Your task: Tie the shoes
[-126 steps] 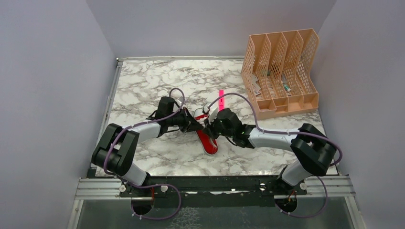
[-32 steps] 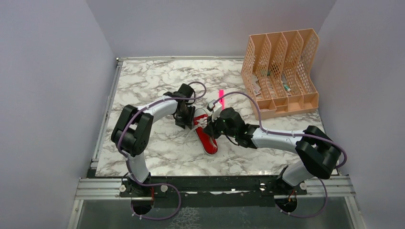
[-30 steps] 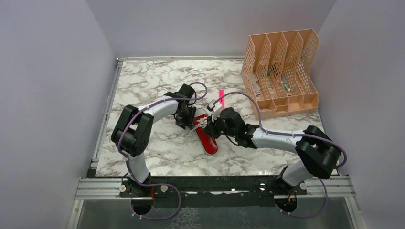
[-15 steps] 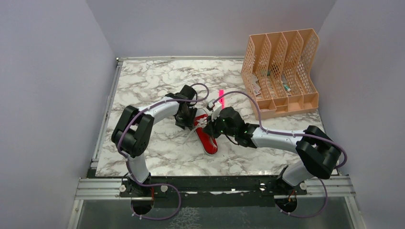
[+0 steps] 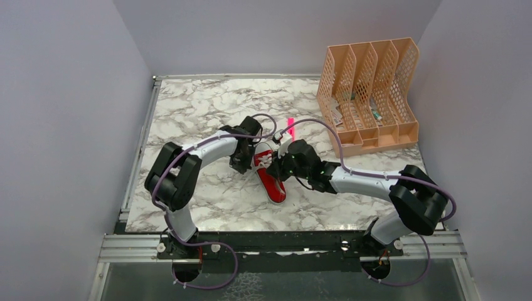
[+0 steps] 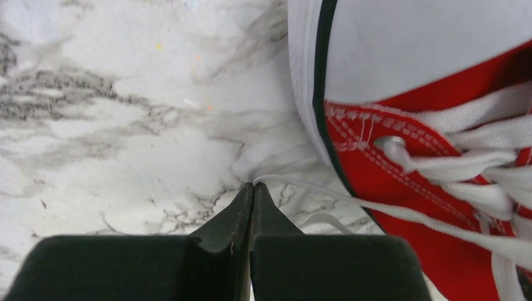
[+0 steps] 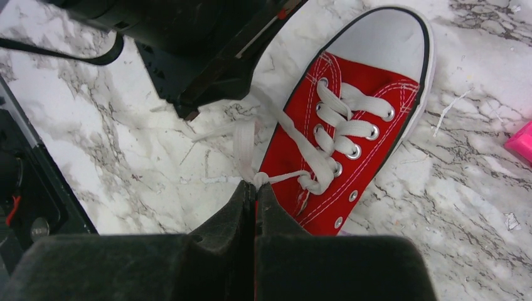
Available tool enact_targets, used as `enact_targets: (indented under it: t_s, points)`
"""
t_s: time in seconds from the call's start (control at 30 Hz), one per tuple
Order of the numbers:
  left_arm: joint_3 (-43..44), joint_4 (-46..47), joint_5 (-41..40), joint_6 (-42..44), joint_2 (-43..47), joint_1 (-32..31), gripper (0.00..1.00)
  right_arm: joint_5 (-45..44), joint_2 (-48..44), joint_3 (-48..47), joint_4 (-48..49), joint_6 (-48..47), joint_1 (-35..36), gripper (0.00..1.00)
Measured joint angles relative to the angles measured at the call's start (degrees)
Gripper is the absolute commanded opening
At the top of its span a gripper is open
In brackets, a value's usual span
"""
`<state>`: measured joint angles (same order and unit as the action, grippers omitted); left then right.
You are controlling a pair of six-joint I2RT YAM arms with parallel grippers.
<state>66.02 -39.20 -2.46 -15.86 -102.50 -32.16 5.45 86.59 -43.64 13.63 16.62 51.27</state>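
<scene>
The red sneaker (image 5: 270, 176) with white laces and a white toe cap lies mid-table, toe toward the back. It shows in the right wrist view (image 7: 351, 150) and the left wrist view (image 6: 439, 207). My left gripper (image 6: 253, 184) is shut on a thin white lace (image 6: 389, 210) on the table just left of the toe end; in the top view it (image 5: 243, 164) sits at the shoe's left side. My right gripper (image 7: 255, 183) is shut on a bunched white lace (image 7: 295, 153) at the shoe's side; in the top view it (image 5: 274, 169) is over the shoe.
A slim pink marker (image 5: 290, 127) lies just behind the shoe, its end at the right edge of the right wrist view (image 7: 522, 143). An orange mesh file rack (image 5: 370, 94) stands at the back right. Grey walls close the table on three sides.
The left arm swung from the shoe's near left round to its toe end, then shifted slightly right and closer. The right gripper stayed over the shoe, holding lace.
</scene>
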Motion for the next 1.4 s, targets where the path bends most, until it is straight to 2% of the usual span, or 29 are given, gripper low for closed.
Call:
enact_targets:
  t_s: [0.17, 0.37, 0.5, 0.73, 0.9, 1.1, 1.4]
  points:
    - [-3.45, -2.29, 3.43, -4.44, 6.73, -0.15, 0.00, -1.53, 0.02, -1.99, -0.46, 1.86, -0.02, 0.01]
    - [-9.20, -2.23, 13.44, -14.58, 18.97, -0.22, 0.00, -2.03, 0.81, -4.17, -1.44, 3.48, -0.39, 0.01]
    - [-11.19, -0.07, 18.95, -20.39, 23.41, -0.22, 0.00, -1.81, 1.38, -5.25, -3.37, 4.39, -0.92, 0.01]
    - [-19.76, 12.04, 29.68, -34.36, 26.23, -0.22, 0.00, -0.63, 2.56, -8.35, -7.08, 5.03, -1.44, 0.01]
    - [-28.11, 25.83, 33.94, -47.93, 28.20, -0.22, 0.00, 0.50, 2.84, -9.57, -10.08, 4.81, -1.46, 0.01]
    - [-31.23, 35.15, 33.99, -58.93, 29.31, -1.42, 0.00, 1.49, 3.10, -11.50, -12.92, 2.34, -1.49, 0.01]
    - [-32.70, 46.75, 28.37, -71.21, 28.20, -7.17, 0.00, 2.01, 3.76, -12.55, -14.16, -0.22, -1.86, 0.01]
